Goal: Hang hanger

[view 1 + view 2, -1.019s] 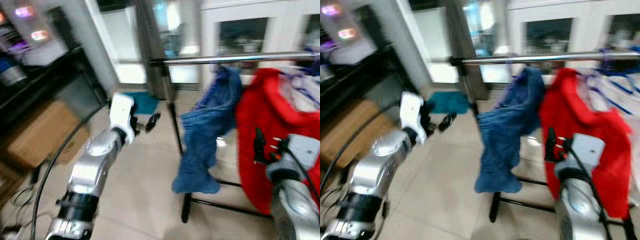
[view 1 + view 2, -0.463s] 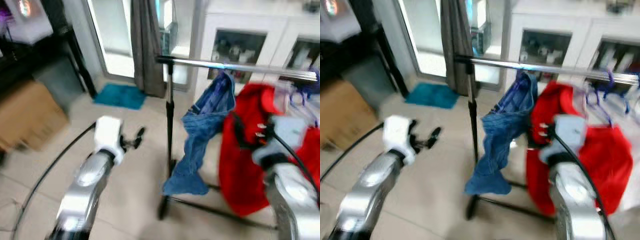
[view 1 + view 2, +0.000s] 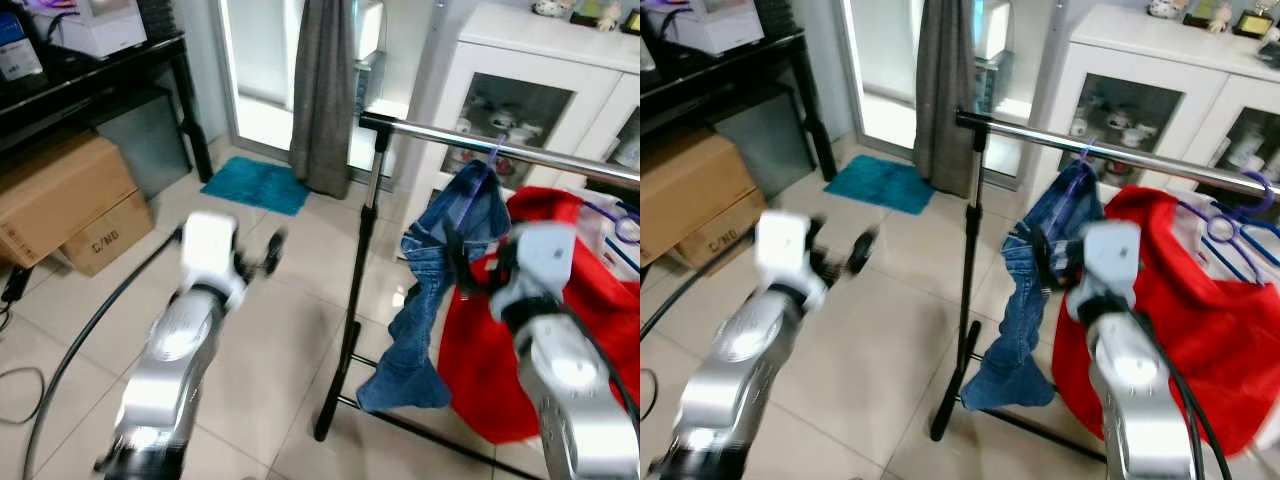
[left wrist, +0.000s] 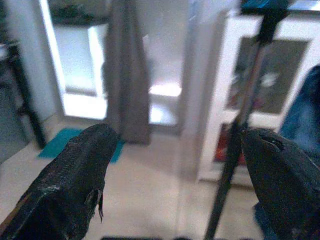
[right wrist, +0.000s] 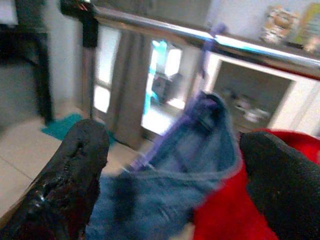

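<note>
A silver rail (image 3: 520, 153) of a clothes rack carries blue jeans (image 3: 425, 280) on a purple hanger (image 3: 1081, 160) and a red garment (image 3: 470, 370). Blue and purple hangers (image 3: 1240, 225) with clothes hang further right on the rail. My right gripper (image 3: 475, 268) is raised in front of the jeans, just below the rail. Its fingers (image 5: 75, 175) stand wide apart, with the jeans (image 5: 165, 185) and rail (image 5: 165, 31) beyond them and nothing held. My left gripper (image 3: 262, 255) is lifted over the floor to the left of the rack's post (image 3: 355, 290), open and empty.
Cardboard boxes (image 3: 60, 200) sit under a black table (image 3: 100, 70) at the left. A teal mat (image 3: 255, 185) and a grey curtain (image 3: 325, 90) lie by the glass door. A white cabinet (image 3: 540, 90) stands behind the rack. A black cable (image 3: 90, 330) curves over the tiled floor.
The whole view has shifted and sharpened as the camera moved. My right gripper has risen and now stands in front of the jeans instead of the red garment. Both grippers remain open.
</note>
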Tool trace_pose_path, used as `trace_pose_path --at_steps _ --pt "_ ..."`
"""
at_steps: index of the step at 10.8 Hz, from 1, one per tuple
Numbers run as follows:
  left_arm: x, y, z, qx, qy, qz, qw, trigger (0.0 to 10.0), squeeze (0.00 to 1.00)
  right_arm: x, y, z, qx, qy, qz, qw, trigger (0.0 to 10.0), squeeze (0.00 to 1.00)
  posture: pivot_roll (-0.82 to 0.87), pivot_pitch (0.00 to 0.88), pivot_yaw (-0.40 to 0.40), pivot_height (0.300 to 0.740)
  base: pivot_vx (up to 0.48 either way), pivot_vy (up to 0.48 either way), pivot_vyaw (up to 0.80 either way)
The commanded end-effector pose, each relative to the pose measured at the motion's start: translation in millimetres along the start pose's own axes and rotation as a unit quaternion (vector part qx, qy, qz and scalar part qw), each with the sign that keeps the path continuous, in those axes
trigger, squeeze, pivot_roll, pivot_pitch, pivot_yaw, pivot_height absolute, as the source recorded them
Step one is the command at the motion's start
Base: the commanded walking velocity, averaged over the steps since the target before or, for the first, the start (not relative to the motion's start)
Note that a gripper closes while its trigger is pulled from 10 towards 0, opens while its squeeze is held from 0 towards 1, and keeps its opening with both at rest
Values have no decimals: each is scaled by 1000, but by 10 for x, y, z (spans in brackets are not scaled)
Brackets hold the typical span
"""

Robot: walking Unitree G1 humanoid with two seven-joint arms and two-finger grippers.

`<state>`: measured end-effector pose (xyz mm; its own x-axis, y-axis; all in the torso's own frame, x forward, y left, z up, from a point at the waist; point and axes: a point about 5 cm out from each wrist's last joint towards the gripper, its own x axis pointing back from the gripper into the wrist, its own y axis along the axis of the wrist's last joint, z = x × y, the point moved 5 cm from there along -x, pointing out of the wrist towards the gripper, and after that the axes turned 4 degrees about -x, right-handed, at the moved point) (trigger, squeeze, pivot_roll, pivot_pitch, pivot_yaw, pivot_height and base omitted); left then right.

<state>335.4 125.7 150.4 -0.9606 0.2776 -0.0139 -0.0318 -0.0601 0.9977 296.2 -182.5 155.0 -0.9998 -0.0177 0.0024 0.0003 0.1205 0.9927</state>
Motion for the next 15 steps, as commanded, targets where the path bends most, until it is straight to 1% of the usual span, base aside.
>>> trace_pose_path --at_steps 1,2,3,4,5,6,7,8,9,10,11,12,13,15 --pt "-26 15 -20 4 -7 -7 1000 10000 1000 23 39 -95 32 -37 -7 999 10000 1000 -208 0 10 740 0 0 0" --pt "-35 11 -1 5 -8 -13 1000 10000 1000 38 -36 -131 35 -70 20 997 10000 1000 -224 0 7 740 0 0 0" --pt "-20 14 -34 -24 -12 -14 1000 10000 784 48 65 -24 -23 -31 -4 999 10000 1000 -189 0 -27 740 0 0 0" --pt "-7 19 -64 -27 -13 -15 999 10000 325 27 85 6 -62 -25 -13 998 10000 1000 -166 0 -42 740 0 0 0" --pt "30 -7 -75 -33 -1 -12 999 10000 0 -59 34 119 -79 -11 -5 997 10000 1000 -144 0 -42 740 0 0 0" --pt "25 -36 -107 -25 6 -5 1000 10000 0 -134 18 207 -95 6 -6 995 10000 0 -129 0 -41 740 0 0 0" --pt "18 -43 -139 -21 -1 -2 1000 10000 0 -160 28 219 -106 6 -7 994 10000 0 -125 0 -44 740 0 -428 0" --pt "21 -67 -125 -36 -4 1 999 10000 0 -210 32 241 -59 -2 -9 998 10000 0 -128 0 -42 740 0 -480 0" --pt "9 -87 -76 -43 -3 4 999 10000 0 -258 92 342 -60 14 -23 998 10000 0 -162 0 -17 740 0 -480 0" --pt "-6 -95 -77 -46 -8 5 999 10000 0 -281 155 345 -55 5 -41 998 10000 0 -172 0 -8 740 0 -480 0" --pt "-18 -98 -87 -49 -13 5 999 10000 0 -280 157 308 -68 -11 -40 997 10000 0 -178 0 0 740 0 -480 0" --pt "-39 -95 -112 -48 -16 4 999 10000 0 -240 73 256 -73 -21 -22 997 10000 0 -185 0 13 740 0 -480 0" --pt "-49 -96 -133 -50 -21 2 999 10000 0 -200 38 297 -86 12 -12 996 10000 0 -183 0 15 740 0 -480 0" --pt "-24 -83 -115 -56 -20 3 998 10000 0 -139 43 261 -106 23 -18 994 10000 0 -124 0 -2 740 0 -480 0"
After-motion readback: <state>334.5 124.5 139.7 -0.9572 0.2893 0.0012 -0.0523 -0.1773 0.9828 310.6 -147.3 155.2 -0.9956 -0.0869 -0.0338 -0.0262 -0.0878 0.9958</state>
